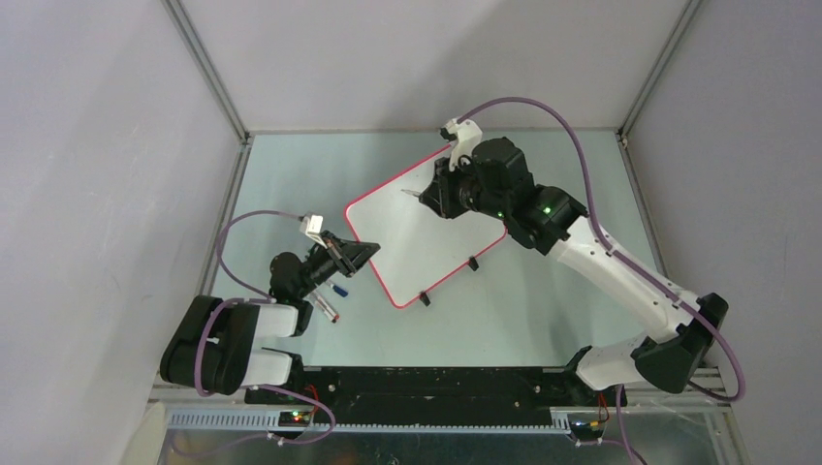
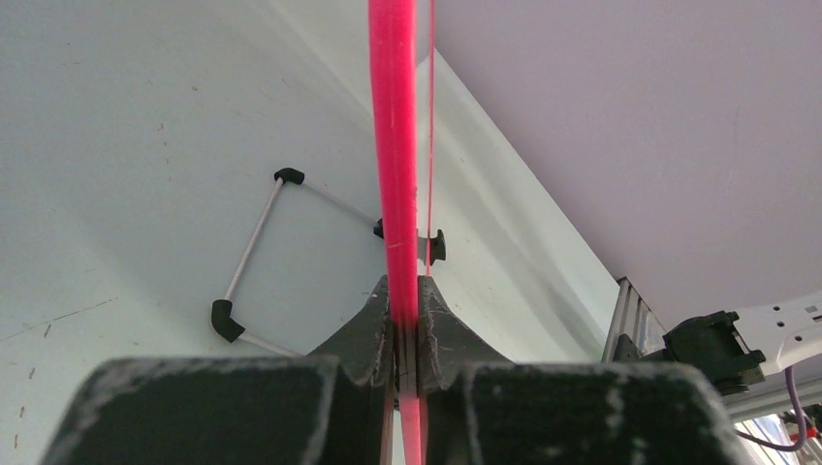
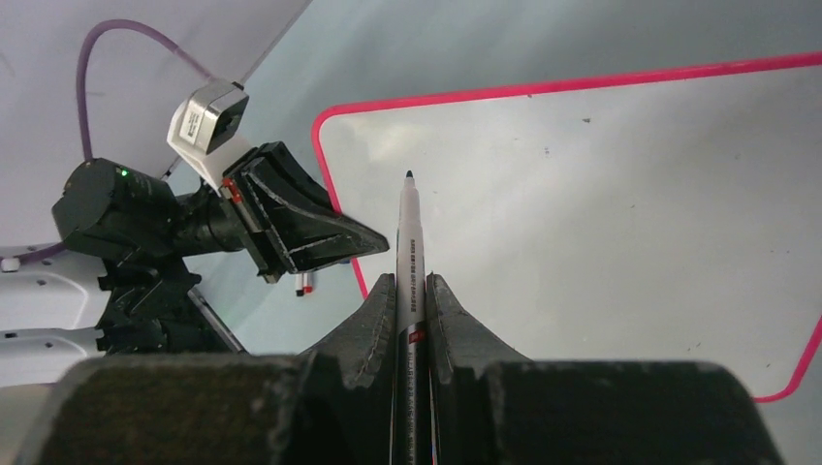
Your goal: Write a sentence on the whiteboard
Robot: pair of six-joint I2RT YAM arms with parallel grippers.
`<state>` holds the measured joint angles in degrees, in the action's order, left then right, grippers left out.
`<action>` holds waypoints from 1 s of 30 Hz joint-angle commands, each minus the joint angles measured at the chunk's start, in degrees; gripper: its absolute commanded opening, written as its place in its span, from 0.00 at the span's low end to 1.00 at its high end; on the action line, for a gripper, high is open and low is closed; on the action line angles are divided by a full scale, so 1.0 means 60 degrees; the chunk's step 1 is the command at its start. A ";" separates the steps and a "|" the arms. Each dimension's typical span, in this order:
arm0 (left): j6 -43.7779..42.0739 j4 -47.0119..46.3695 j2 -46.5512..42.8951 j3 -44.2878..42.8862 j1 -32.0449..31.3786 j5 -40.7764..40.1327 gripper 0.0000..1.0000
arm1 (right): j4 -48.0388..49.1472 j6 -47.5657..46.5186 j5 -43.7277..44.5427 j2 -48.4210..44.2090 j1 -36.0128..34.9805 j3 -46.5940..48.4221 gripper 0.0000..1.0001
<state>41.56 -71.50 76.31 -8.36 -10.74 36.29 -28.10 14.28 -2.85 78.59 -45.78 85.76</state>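
- Near the middle of the table, a little toward the far edge, the whiteboard (image 1: 417,242) sits turned cornerwise, one corner pointing at the far edge and one at the near edge.
- It is a flat, glossy white rectangle with rounded corners and a thin pink-red rim (image 2: 392,145). Two small black feet (image 1: 473,263) are clipped to the side facing the near right corner.
- The board looks light and stiff, and its shiny face is likely slippery. It would probably slide or pivot under pen pressure unless it is pinned.
- The rim is the sensible place to hold it, since that keeps the writing face free of fingers.
- The left gripper (image 1: 366,254) is closed on that rim at the side facing the left edge of the table. In the wrist view the pink strip runs straight up between the pinched dark fingers (image 2: 373,325).
- The right gripper (image 3: 411,291) is clamped on a slim white marker (image 3: 408,232) with printed lettering and a small dark tip. It hangs over the board's part nearest the far edge.
- Whether the tip touches the surface cannot be told. The white face around it shows only a few tiny specks and no written strokes, so the writing seems not yet begun.
- Three loose pens (image 1: 332,298) lie on the pale green tabletop (image 1: 291,174) by the left arm, toward the near left corner.
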 commanded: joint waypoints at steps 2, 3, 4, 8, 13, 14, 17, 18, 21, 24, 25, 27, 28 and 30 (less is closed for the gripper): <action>-0.0818 0.0330 -0.0019 -0.0247 0.0059 -0.0177 0.00 | 0.0225 -0.0552 0.0327 0.0429 -0.0174 0.0552 0.00; -0.0844 0.0437 -0.0074 -0.0251 0.0054 -0.0205 0.00 | 0.0257 -0.0609 0.0120 0.0479 -0.0176 0.0542 0.00; -0.0861 0.0486 -0.0090 -0.0249 0.0058 -0.0270 0.00 | 0.0346 -0.0755 -0.0017 0.0495 -0.0177 0.0512 0.00; -0.0880 0.0578 -0.0117 -0.0280 0.0058 -0.0265 0.00 | 0.0515 -0.1193 -0.0372 0.0544 -0.0178 0.0502 0.00; -0.0579 0.0031 0.0222 -0.0263 0.0060 -0.0140 0.00 | 0.0688 -0.1442 -0.0219 0.0564 -0.0116 0.0589 0.00; -0.0477 -0.0154 0.0327 -0.0262 0.0061 -0.0097 0.00 | 0.0700 -0.1472 -0.0216 0.0559 -0.0110 0.0575 0.00; -0.0274 -0.0548 0.0515 -0.0248 0.0062 0.0041 0.00 | 0.0564 -0.1608 -0.0233 0.0625 -0.0106 0.0414 0.00; -0.0199 -0.0677 0.0591 -0.0248 0.0055 0.0058 0.00 | 0.0543 -0.1650 -0.0240 0.0671 -0.0098 0.0356 0.00; -0.0059 -0.0915 0.0727 -0.0269 0.0058 0.0178 0.00 | 0.0561 -0.1802 -0.0222 0.0755 -0.0093 0.0015 0.00; 0.0011 -0.0933 0.0863 -0.0325 0.0062 0.0219 0.00 | 0.0694 -0.1887 -0.0267 0.0761 -0.0074 -0.0208 0.00; 0.0026 -0.0908 0.0909 -0.0369 0.0066 0.0239 0.01 | 0.0749 -0.1898 -0.0284 0.0753 -0.0067 -0.0294 0.00; 0.0062 -0.0927 0.0961 -0.0407 0.0064 0.0258 0.01 | 0.0774 -0.1874 -0.0330 0.0704 -0.0052 -0.0372 0.00; 0.0083 -0.0950 0.0977 -0.0408 0.0070 0.0277 0.01 | 0.0773 -0.1877 -0.0360 0.0683 -0.0047 -0.0416 0.00; 0.0109 -0.0965 0.0997 -0.0395 0.0068 0.0284 0.01 | 0.0785 -0.1865 -0.0380 0.0646 -0.0046 -0.0436 0.00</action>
<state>43.72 -76.31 81.38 -9.41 -10.57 37.36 -25.89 4.19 -4.25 83.05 -46.26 83.13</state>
